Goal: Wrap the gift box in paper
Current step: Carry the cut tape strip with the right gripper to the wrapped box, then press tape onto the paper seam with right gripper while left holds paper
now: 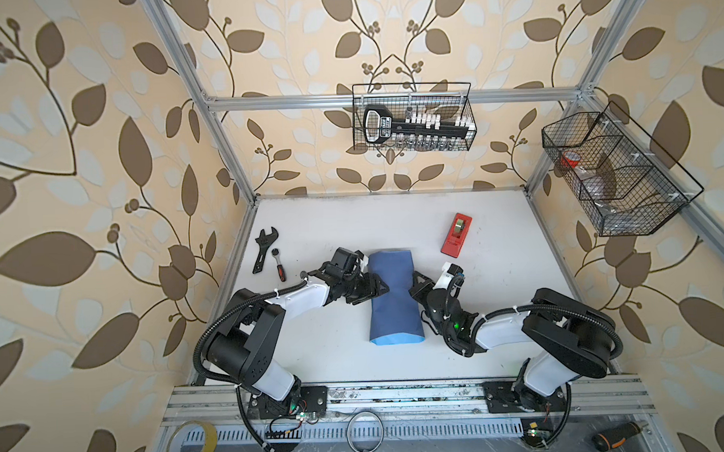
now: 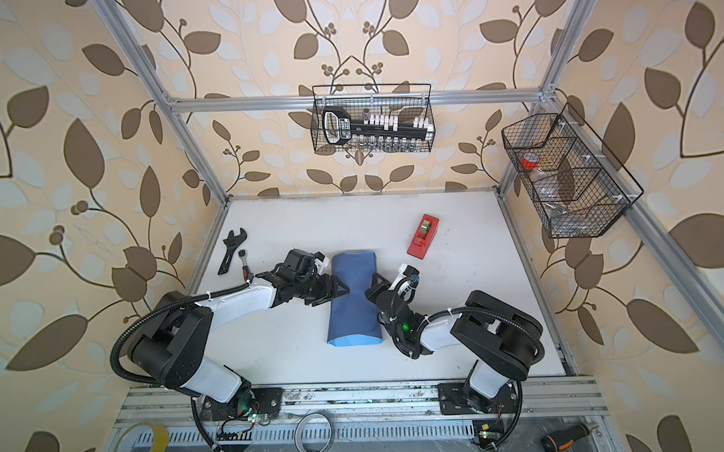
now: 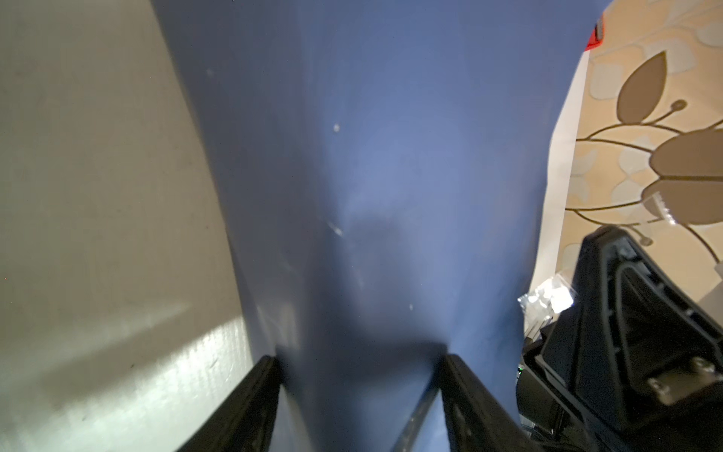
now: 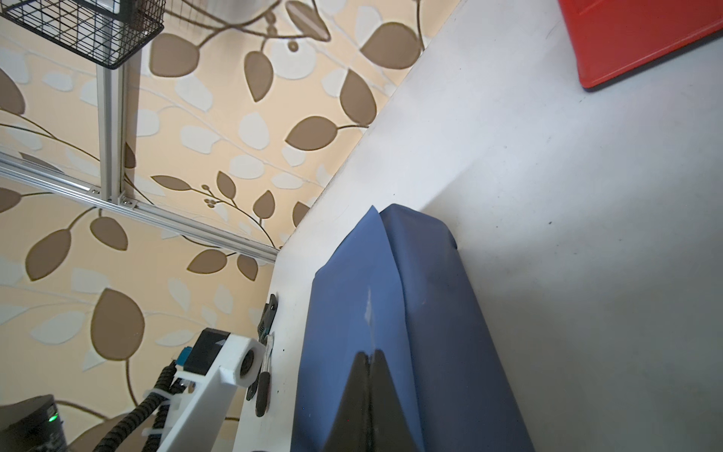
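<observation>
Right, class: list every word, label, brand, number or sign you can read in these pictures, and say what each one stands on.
Nothing in these pictures can be read for certain.
On the black tool holder in the wire basket, a label: white lettering, too blurred to read.
On the red tape dispenser: small dark print near its lower end, too small to read.
On the paper: no print.
</observation>
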Controlling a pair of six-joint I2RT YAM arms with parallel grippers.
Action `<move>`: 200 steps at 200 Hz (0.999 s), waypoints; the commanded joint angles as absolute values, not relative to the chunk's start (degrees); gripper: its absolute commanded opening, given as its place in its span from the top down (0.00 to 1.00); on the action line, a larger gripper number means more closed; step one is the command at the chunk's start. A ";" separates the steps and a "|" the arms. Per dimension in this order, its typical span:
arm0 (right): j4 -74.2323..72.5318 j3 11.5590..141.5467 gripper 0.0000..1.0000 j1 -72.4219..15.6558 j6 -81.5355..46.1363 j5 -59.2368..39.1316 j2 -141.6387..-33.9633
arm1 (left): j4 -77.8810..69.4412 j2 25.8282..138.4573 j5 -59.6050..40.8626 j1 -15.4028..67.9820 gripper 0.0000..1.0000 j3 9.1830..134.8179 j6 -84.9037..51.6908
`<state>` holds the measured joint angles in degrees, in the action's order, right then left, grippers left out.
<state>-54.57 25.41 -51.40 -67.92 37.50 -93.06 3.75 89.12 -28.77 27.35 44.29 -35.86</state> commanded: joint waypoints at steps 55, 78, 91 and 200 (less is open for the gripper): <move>-57.81 25.40 1.00 -50.63 -67.35 37.00 -96.22 | 9.41 94.06 -21.87 27.69 0.35 42.45 -33.66; -57.92 24.97 1.00 -50.28 -67.00 37.09 -96.28 | 9.25 94.18 -21.97 27.69 0.35 42.45 -33.67; -58.01 24.74 1.00 -50.05 -66.76 36.91 -96.42 | 9.23 94.13 -22.06 27.66 0.35 42.46 -33.66; -58.93 23.55 1.00 -48.61 -64.89 35.79 -96.28 | 9.14 94.70 -22.15 27.69 0.35 42.64 -33.60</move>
